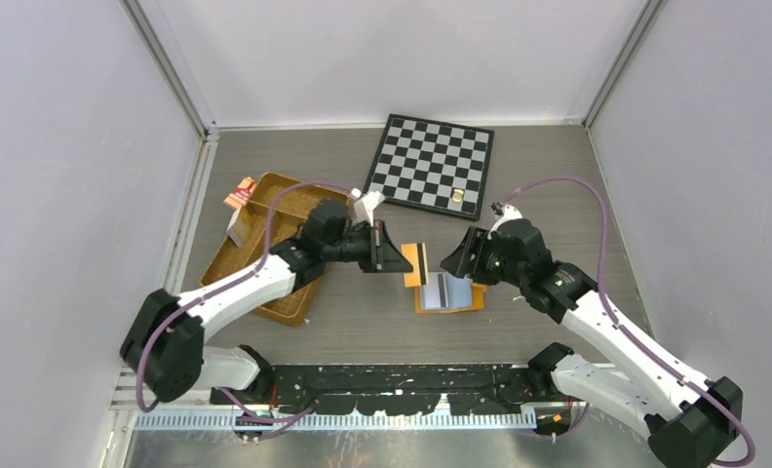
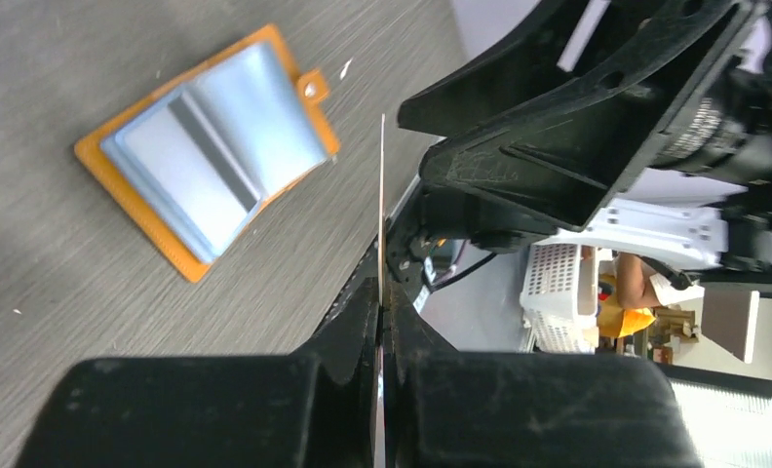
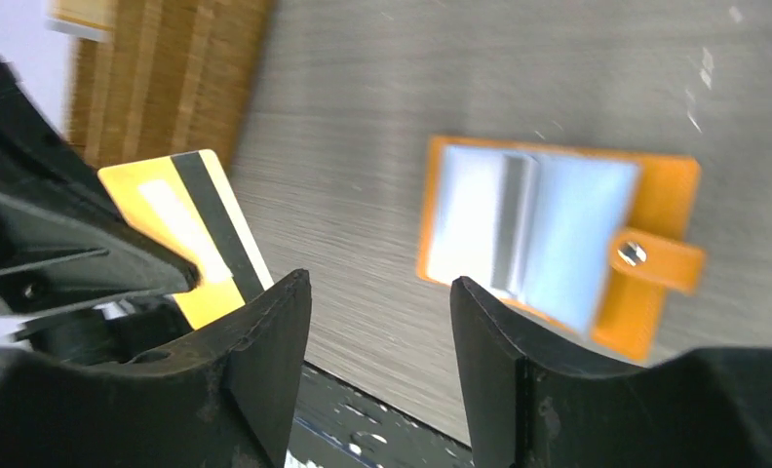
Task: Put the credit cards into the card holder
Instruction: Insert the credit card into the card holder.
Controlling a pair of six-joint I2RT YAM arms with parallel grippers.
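Your left gripper is clamped tight on a yellow card and holds it above the table, just left of the open orange card holder, which lies flat between the two arms. From the overhead camera the card is a small yellow patch with a dark band. Only the left wrist camera shows the pinch itself: there the card is a thin edge-on line rising straight out of the closed fingertips.

The right wrist camera gives you the card's face, yellow with a black stripe and a pale strip, and the left gripper's black body covering its lower left part. It also shows your right gripper with its jaws spread wide and nothing between them, hanging over the table near the holder.

A pale blue card surface with a darker stripe covers the holder's inside; you cannot tell whether it is one card or two. The snap tab sticks out from one edge.

The overhead view takes in the woven tray on the left and, alone of the three, the chessboard at the back
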